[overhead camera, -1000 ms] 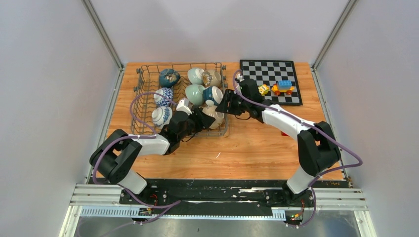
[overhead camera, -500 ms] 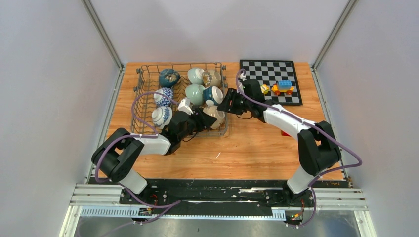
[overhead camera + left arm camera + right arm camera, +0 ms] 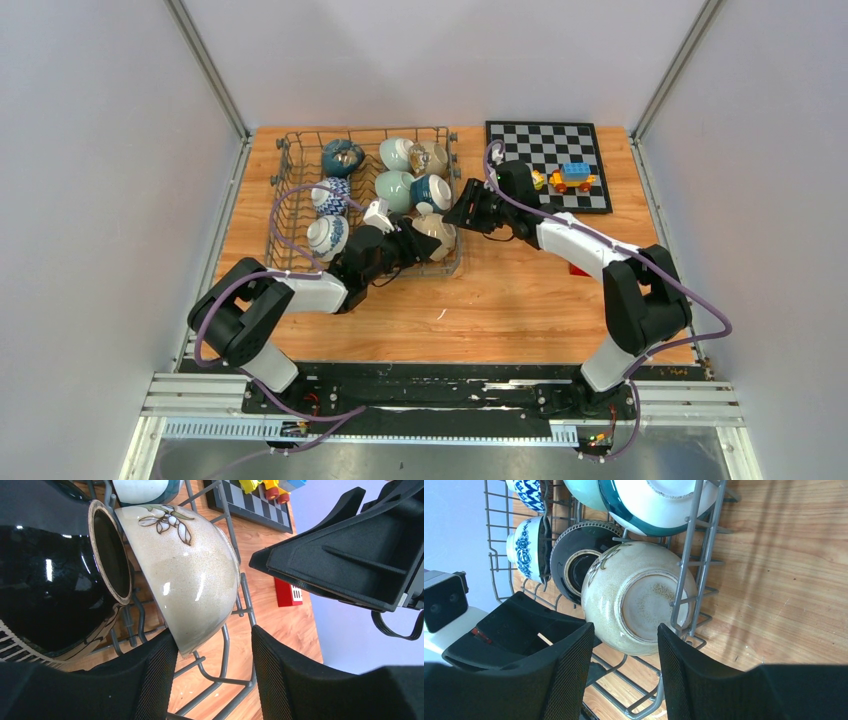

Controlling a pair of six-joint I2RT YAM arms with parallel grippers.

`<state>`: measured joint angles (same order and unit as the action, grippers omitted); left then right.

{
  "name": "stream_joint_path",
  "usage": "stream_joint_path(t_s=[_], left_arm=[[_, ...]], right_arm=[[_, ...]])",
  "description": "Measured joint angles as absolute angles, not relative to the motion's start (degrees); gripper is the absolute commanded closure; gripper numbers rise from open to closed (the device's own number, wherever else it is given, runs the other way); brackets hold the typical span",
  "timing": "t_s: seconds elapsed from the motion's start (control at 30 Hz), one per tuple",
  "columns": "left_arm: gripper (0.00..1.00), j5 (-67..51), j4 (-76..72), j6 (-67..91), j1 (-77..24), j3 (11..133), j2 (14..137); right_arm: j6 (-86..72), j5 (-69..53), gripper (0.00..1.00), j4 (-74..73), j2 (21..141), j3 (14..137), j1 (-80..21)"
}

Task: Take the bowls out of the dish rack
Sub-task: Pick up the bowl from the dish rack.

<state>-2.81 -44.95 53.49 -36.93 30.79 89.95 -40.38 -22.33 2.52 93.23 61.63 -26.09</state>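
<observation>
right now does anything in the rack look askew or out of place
Nothing broken. The beige bowl in the near right corner of the rack sits tilted, its rim against the black bowl and its foot facing the side wires. Oddly, both the left gripper and right gripper are open and aimed at that same bowl.

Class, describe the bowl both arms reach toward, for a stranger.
Find the grey wire dish rack on the left of the table. In its near right corner lies a speckled beige bowl. Unlike the black bowl beside it, it has a painted flower.
</observation>
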Motion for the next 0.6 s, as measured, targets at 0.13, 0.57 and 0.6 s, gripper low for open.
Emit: stream_joint_path(t_s=[0.13, 0.57, 0.6], left_arm=[[0.49, -2.7, -44.8, 53.2, -36.9, 30.8, 90.0], [0.60, -1.9, -45.2, 52.3, -36.9, 30.8, 90.8], [0.60, -1.9, -45.4, 52.2, -36.9, 30.8, 91.0]], right_arm=[[-40.8, -22.9, 0.48, 2.8, 93.3, 61.6, -26.1], [-42.4, -24.5, 0.48, 4.6, 93.7, 60.6, -25.5], [-42.5, -24.6, 0.49, 4.8, 93.7, 60.4, -25.5]])
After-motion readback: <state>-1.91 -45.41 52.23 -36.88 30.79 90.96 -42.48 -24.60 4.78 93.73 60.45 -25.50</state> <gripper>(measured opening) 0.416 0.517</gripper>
